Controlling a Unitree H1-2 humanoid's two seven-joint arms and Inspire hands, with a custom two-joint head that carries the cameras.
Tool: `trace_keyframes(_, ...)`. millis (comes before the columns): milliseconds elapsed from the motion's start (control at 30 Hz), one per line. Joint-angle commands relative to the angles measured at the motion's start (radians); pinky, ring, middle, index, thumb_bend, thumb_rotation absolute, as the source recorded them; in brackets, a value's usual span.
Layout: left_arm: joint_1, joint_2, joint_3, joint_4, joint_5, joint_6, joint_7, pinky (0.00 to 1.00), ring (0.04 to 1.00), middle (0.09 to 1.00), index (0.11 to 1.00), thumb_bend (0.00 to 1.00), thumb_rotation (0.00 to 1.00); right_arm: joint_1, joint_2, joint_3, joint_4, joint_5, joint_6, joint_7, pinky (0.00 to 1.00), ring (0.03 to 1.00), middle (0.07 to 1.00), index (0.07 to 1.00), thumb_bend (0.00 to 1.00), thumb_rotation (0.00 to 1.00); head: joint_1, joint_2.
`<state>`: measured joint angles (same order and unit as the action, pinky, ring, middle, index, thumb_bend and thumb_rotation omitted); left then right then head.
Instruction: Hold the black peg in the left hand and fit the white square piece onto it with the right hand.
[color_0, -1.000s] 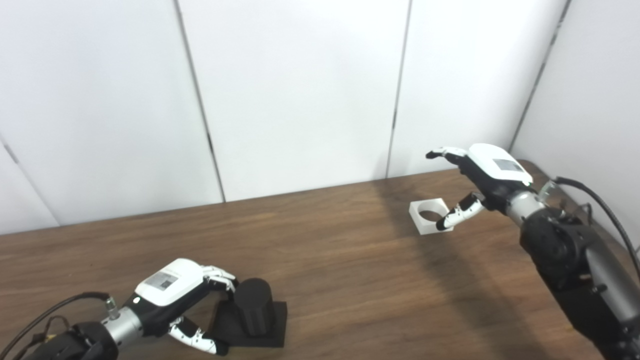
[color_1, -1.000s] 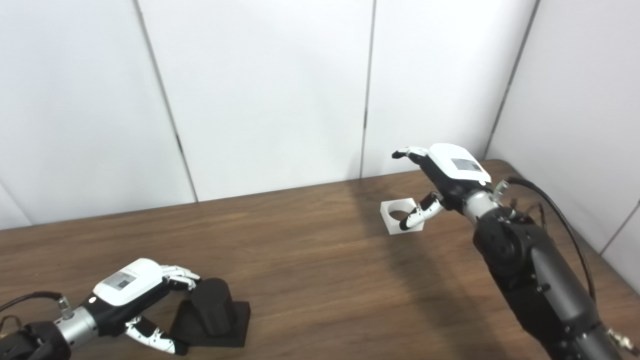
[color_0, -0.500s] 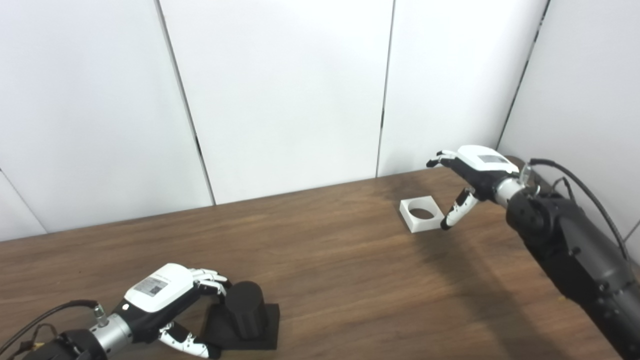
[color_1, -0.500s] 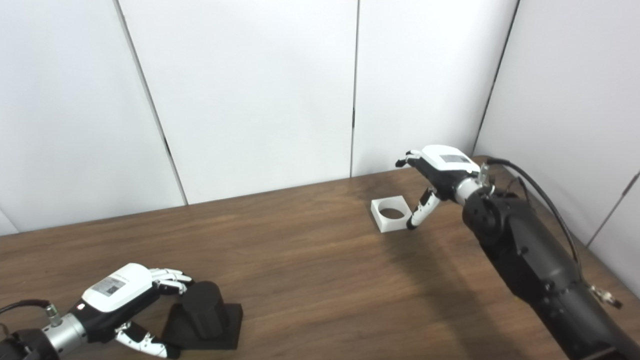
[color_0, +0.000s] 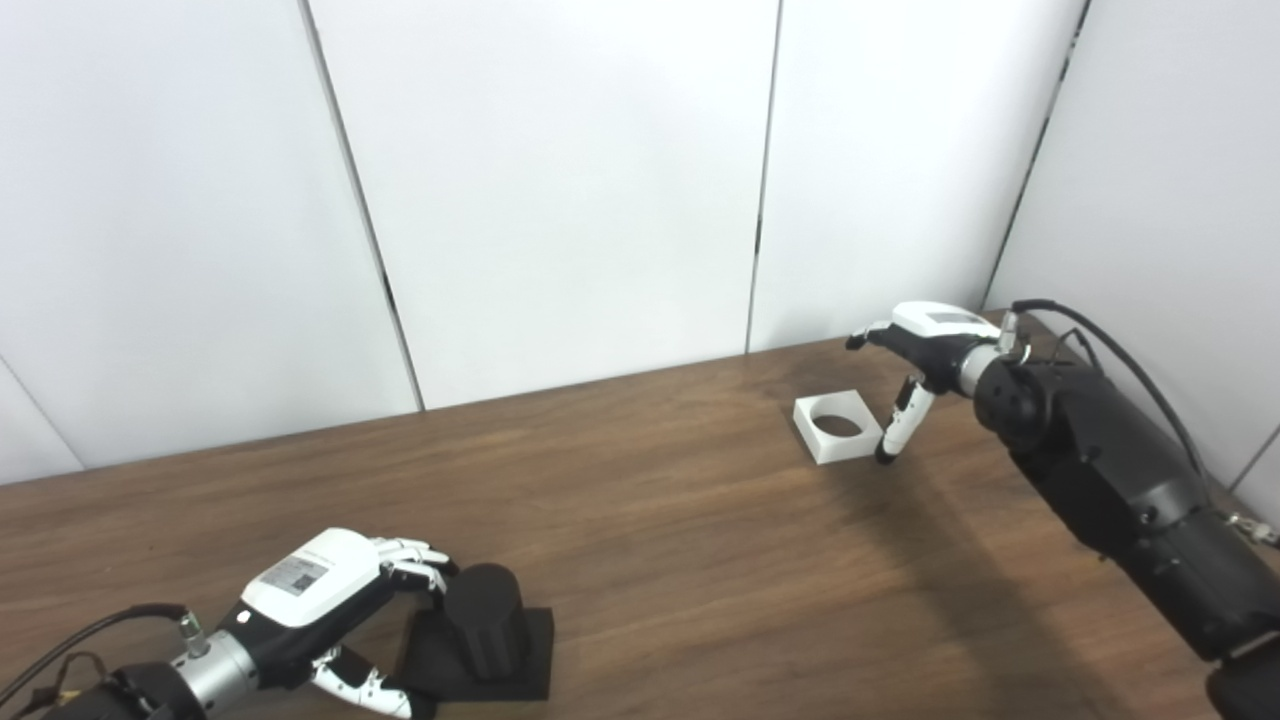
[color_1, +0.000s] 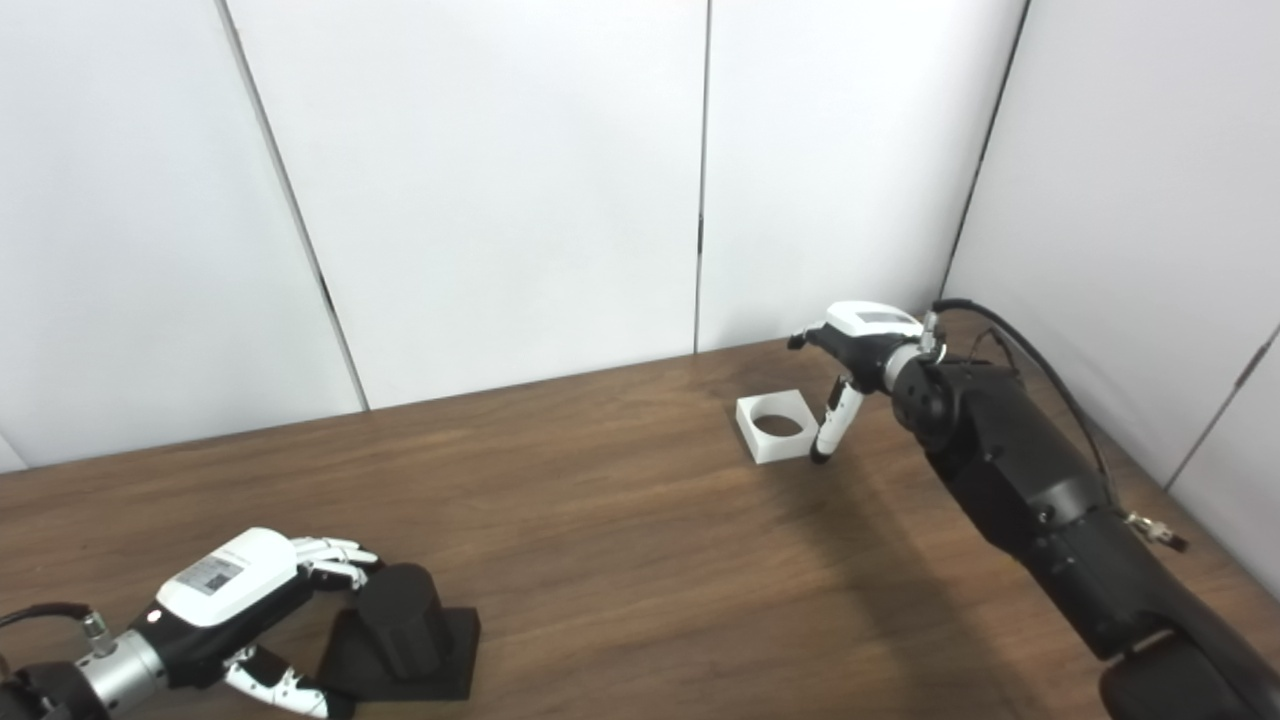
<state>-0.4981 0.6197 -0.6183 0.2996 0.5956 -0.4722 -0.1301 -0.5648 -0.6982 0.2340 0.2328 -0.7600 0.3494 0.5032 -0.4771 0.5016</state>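
The black peg (color_0: 485, 622), a short cylinder on a square black base, stands on the table (color_0: 650, 520) at the front left. My left hand (color_0: 318, 598) is beside it, open. Its fingers (color_0: 415, 560) curl against the cylinder's upper left side, and the thumb lies by the base's front corner. The white square piece (color_0: 838, 428), with a round hole, lies flat at the far right. My right hand (color_0: 930, 335) hovers open just right of it. The fingers reach over its far side and the thumb (color_0: 897, 430) points down at its right edge.
White wall panels (color_0: 560, 190) close off the table's far edge, and another wall (color_0: 1180, 220) stands close on the right. A black cable (color_0: 1110, 350) loops off the right forearm. Bare brown wood lies between the two pieces.
The camera has shifted. My right hand has sunk lower, and its thumb has moved from over the white piece to its right edge. The left hand keeps its pose at the peg.
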Motion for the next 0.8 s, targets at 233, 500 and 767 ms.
trace_keyframes(233,0.050,0.034,-0.042,0.014,0.048,0.003,-0.072,0.79,0.836,0.808,0.488,0.52,0.06,-0.075,0.021,0.030,0.062,-0.011,-0.008,-0.061,0.78,0.906,0.944,0.889,0.92,0.15,0.012,0.008)
trace_keyframes(500,0.052,0.045,-0.036,-0.005,0.040,0.003,-0.066,0.77,0.831,0.806,0.488,0.52,0.06,-0.097,0.042,0.058,0.128,-0.014,-0.027,-0.081,0.77,0.907,0.944,0.888,0.91,0.16,0.024,0.012)
trace_keyframes(767,0.063,0.048,-0.012,-0.030,0.027,0.003,-0.090,0.76,0.828,0.800,0.488,0.52,0.06,-0.121,0.064,0.091,0.186,-0.008,-0.039,-0.117,0.77,0.900,0.941,0.879,0.88,0.16,0.030,0.019)
